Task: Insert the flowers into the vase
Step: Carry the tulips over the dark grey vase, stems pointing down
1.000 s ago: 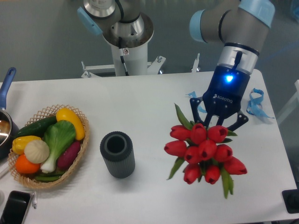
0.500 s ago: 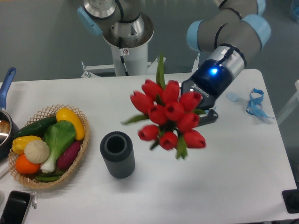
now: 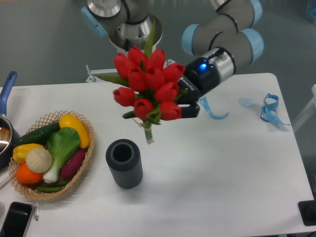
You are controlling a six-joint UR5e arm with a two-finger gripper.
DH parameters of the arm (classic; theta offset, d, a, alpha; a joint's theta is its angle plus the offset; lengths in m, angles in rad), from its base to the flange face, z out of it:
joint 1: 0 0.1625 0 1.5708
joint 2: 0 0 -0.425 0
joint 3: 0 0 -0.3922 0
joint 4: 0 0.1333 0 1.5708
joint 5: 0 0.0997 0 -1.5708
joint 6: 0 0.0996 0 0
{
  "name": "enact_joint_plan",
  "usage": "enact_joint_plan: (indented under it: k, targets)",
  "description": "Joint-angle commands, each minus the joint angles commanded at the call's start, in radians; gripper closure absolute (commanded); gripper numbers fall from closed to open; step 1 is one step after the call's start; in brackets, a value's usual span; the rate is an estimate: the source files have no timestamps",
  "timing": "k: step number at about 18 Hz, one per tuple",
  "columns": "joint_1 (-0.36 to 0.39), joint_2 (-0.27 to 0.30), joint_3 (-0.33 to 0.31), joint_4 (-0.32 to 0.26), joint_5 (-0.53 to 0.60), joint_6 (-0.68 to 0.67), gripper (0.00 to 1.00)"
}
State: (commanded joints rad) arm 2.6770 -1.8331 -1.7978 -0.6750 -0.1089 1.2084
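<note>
Red tulips, the flowers point(image 3: 148, 81), fill the space just in front of my fingers point(image 3: 183, 101), which are mostly hidden behind the blooms; I am clenched on the bunch somewhere among its leaves, and it hangs in the air off the desk point(image 3: 222, 168). The heads lean up and away from my fingers, one long green leaf pointing upward, while the short bound stems poke down below the blooms and a little ahead of me.

Below those stem ends and slightly farther from my fingers, the vase point(image 3: 124, 163) stands upright on the desk, dark grey and ribbed, its mouth open and nothing in it. The stems are above it and apart from it, not touching the rim.

Well beyond the vase from where I hold, a wicker basket point(image 3: 49, 153) of coloured vegetables sits near the desk's edge, with a pot's blue handle point(image 3: 7, 89) past it and a dark phone point(image 3: 15, 219) at the near corner. Behind my fingers, a blue ribbon point(image 3: 269, 111) lies on the desk.
</note>
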Motion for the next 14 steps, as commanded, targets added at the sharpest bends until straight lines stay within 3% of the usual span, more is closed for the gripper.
enact_joint_plan:
  k: [14]
  targets:
    - [-0.052,-0.037,-0.089,-0.002,0.005,0.106,0.80]
